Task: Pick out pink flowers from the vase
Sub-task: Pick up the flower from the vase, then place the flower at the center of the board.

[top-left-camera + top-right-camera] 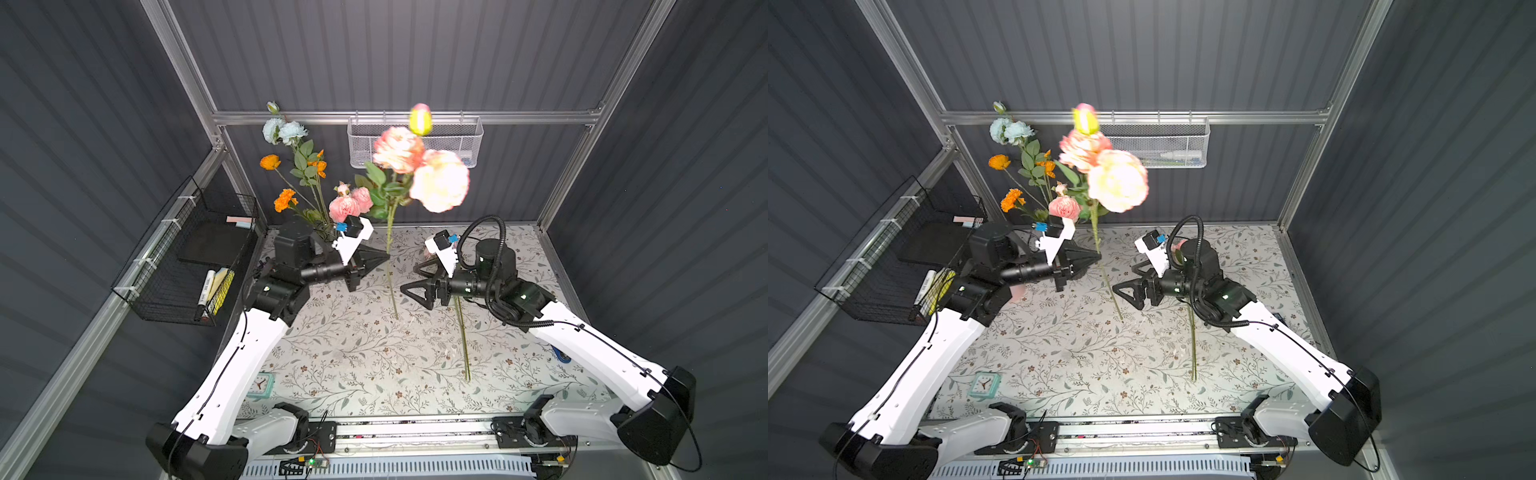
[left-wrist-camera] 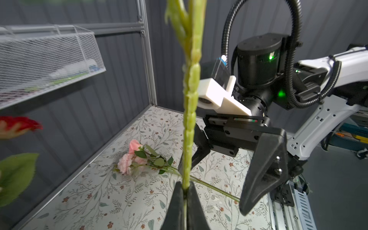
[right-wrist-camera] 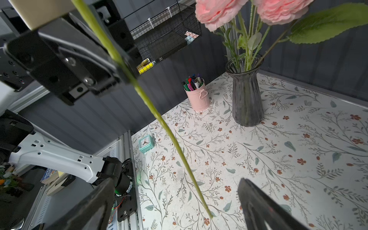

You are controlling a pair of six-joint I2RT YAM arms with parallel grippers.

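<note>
My left gripper (image 1: 384, 259) (image 1: 1098, 255) (image 2: 185, 191) is shut on the thin green stem (image 2: 189, 139) of a pink flower stalk. It holds the stalk upright above the table, with big pink-peach blooms (image 1: 440, 180) (image 1: 1117, 180) high up. The stem's lower end (image 3: 191, 179) hangs free just ahead of my right gripper (image 1: 411, 278) (image 1: 1124, 276) (image 3: 175, 180), which is open and empty. The smoky ribbed vase (image 3: 247, 99) stands at the back left, mostly hidden by my left arm in both top views. It holds more pink flowers (image 1: 345, 205) (image 3: 215, 14). Another pink flower (image 2: 127, 163) lies on the table under my right arm.
Orange blooms (image 1: 286, 199) and pale blue ones (image 1: 282, 131) stay in the vase. A pink cup of pens (image 3: 198, 97) stands next to it. A teal clock (image 1: 262, 384) sits front left. A black wire basket (image 1: 187, 257) and a white mesh basket (image 1: 415, 141) hang on the walls.
</note>
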